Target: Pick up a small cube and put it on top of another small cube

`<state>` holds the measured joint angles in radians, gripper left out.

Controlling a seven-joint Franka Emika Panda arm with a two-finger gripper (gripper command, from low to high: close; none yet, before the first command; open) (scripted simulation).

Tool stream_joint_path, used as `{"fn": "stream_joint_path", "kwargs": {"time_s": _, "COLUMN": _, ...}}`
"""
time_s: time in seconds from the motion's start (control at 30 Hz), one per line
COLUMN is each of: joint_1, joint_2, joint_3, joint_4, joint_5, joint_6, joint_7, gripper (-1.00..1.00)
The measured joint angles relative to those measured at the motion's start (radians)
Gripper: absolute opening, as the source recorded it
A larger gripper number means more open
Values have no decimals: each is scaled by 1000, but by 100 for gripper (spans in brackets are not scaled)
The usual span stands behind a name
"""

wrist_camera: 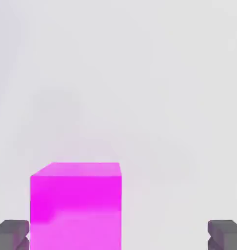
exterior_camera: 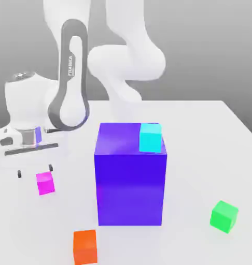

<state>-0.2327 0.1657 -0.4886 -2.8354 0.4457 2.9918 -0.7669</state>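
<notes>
The small magenta cube (exterior_camera: 45,183) rests on the white table at the exterior view's left. My gripper (exterior_camera: 35,171) hangs open just above and slightly behind it, fingertips near the level of the cube's top. In the hand view the magenta cube (wrist_camera: 75,205) lies between the two dark fingertips (wrist_camera: 10,235), close to one and well apart from the other, with my gripper (wrist_camera: 118,237) touching nothing. The small green cube (exterior_camera: 224,216) sits alone on the table at the exterior view's front right.
A big purple-blue block (exterior_camera: 130,181) stands mid-table between the two small cubes, with a cyan cube (exterior_camera: 151,137) on its top corner. An orange cube (exterior_camera: 85,247) lies near the front edge. The white table (exterior_camera: 200,155) ends at the right.
</notes>
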Motion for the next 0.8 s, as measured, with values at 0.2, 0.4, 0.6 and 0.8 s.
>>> {"fn": "stream_joint_path", "kwargs": {"time_s": 0.2, "joint_1": -165, "joint_2": 77, "joint_3": 213, "joint_4": 19, "joint_5": 182, "joint_6": 54, "joint_7": -133, "gripper": 0}}
{"fn": "stream_joint_path", "kwargs": {"time_s": 0.4, "joint_1": -280, "joint_2": 127, "joint_3": 356, "joint_4": 27, "joint_5": 282, "joint_6": 96, "joint_7": -205, "gripper": -100}}
{"fn": "stream_joint_path", "kwargs": {"time_s": 0.6, "joint_1": -260, "joint_2": 119, "joint_3": 332, "joint_4": 26, "joint_5": 272, "joint_6": 87, "joint_7": -198, "gripper": -100}}
{"fn": "stream_joint_path", "kwargs": {"time_s": 0.8, "joint_1": -113, "joint_2": 42, "joint_3": 136, "joint_4": 10, "joint_5": 91, "joint_6": 31, "joint_7": -67, "gripper": -100}}
